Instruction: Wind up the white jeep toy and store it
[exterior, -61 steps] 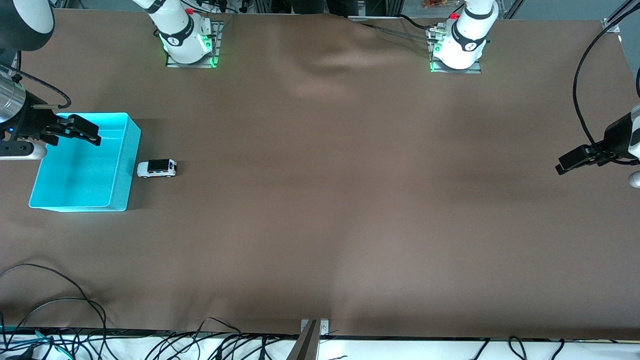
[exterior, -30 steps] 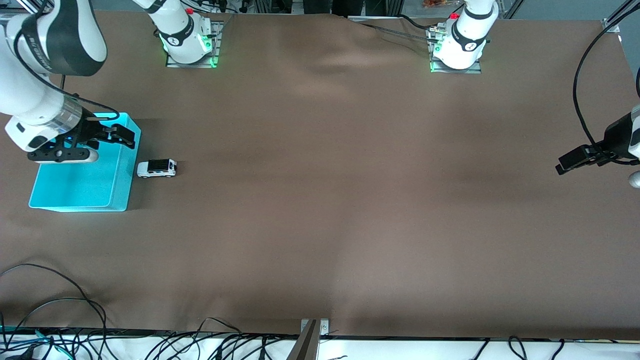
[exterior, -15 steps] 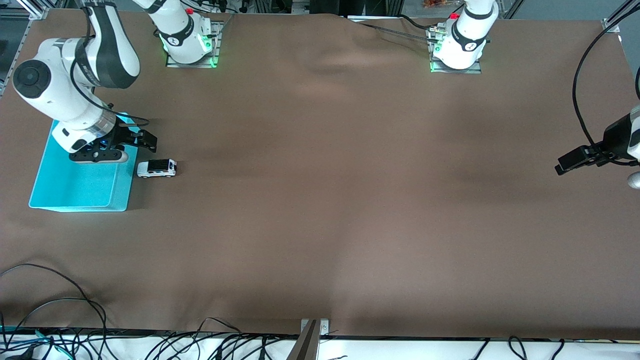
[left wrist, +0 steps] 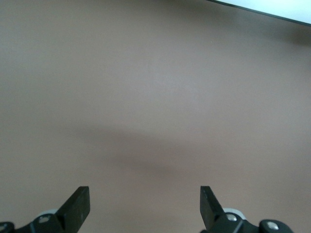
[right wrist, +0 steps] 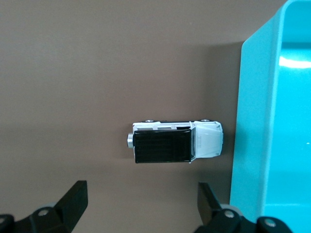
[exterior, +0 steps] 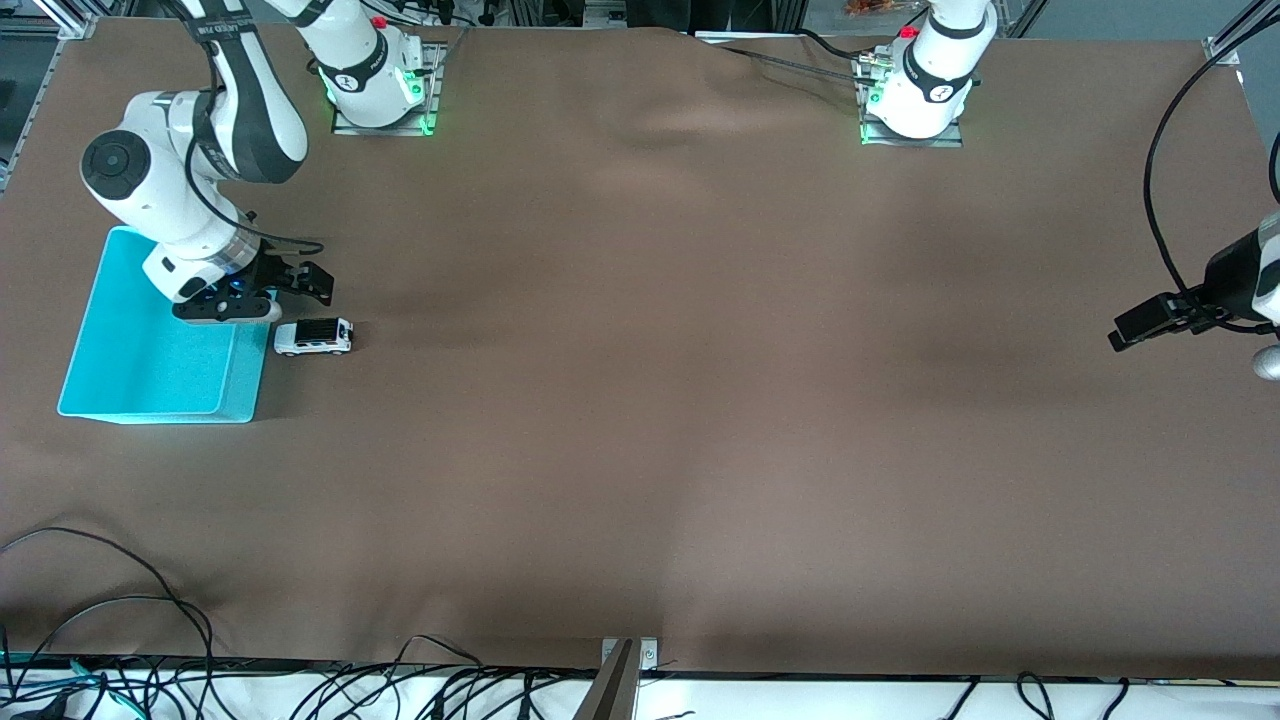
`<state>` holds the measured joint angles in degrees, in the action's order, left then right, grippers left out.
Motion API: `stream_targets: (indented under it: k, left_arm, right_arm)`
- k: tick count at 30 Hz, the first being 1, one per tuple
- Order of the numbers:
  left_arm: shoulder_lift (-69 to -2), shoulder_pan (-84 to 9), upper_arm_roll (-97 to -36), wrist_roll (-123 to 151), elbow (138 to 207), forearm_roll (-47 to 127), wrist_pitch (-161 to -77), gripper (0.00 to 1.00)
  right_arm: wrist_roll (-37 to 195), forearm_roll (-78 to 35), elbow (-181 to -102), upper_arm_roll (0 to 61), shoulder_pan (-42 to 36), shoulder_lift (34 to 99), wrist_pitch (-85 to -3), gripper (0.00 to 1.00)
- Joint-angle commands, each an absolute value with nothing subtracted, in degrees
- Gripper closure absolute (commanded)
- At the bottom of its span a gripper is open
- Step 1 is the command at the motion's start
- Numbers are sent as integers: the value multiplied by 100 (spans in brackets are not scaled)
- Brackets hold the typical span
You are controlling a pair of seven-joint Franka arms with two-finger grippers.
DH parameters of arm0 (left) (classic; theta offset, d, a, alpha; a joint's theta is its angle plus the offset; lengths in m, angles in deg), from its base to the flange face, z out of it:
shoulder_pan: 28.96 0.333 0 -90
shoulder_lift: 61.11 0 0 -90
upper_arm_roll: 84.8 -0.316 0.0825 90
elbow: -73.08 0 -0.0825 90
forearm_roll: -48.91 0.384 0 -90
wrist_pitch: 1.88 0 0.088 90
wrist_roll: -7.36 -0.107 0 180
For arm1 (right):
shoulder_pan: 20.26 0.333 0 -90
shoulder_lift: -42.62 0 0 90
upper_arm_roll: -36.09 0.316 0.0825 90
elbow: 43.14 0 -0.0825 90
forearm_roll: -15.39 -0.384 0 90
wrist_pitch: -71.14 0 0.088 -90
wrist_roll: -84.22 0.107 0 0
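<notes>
1. Here the white jeep toy (exterior: pixel 314 337) sits on its wheels on the brown table cover (exterior: pixel 700 400), just beside the outer wall of the turquoise bin (exterior: pixel 150 380), toward the right arm's end of the table; it has not shifted across the earlier frames. The right wrist view shows its black roof and one end almost against the bin wall (right wrist: pixel 252 131).
2. What has changed is the right arm: two seconds ago its gripper hung over the bin's inside, and it has since swung across the bin's rim. The right gripper (exterior: pixel 305 282) now hovers over the cover just off the bin's corner, above a spot slightly farther from the front camera than the jeep. Its fingers (right wrist: pixel 73 199) are spread wide and grip nothing, with the toy in view between them.
3. The left gripper (exterior: pixel 1140 325) waits at the left arm's end of the table, where it was before, fingers (left wrist: pixel 77 206) wide apart over bare cover.
4. Dark lettering runs along the right arm's upper link (exterior: pixel 225 20), too small to read; the jeep's side marks are likewise unreadable.
5. The cover is a plain brown sheet with soft wrinkles near the bases. Both arm bases (exterior: pixel 380 85) glow green at their feet. Loose black cables (exterior: pixel 120 640) trail along the table edge nearest the front camera.
</notes>
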<state>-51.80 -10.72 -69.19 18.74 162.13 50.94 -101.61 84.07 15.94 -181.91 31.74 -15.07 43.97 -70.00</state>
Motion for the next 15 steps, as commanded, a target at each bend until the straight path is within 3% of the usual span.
stream_targets:
  k: [1, 6, 15]
  left_arm:
    - [-5144, -1051, -6924, 1773, 16114, 4943, -10050, 0]
    - [-5144, -1051, -6924, 1773, 16114, 4943, -10041, 0]
    - [-5144, -1051, -6924, 1773, 16114, 4943, -10050, 0]
  right_arm:
    - [9324, 1609, -18411, 3205, -1534, 4429, -7370, 7]
    - [10661, 1609, -18411, 3205, -1534, 4482, -7563, 9]
    - [12103, 1609, -18411, 3196, -1534, 4622, -7616, 0]
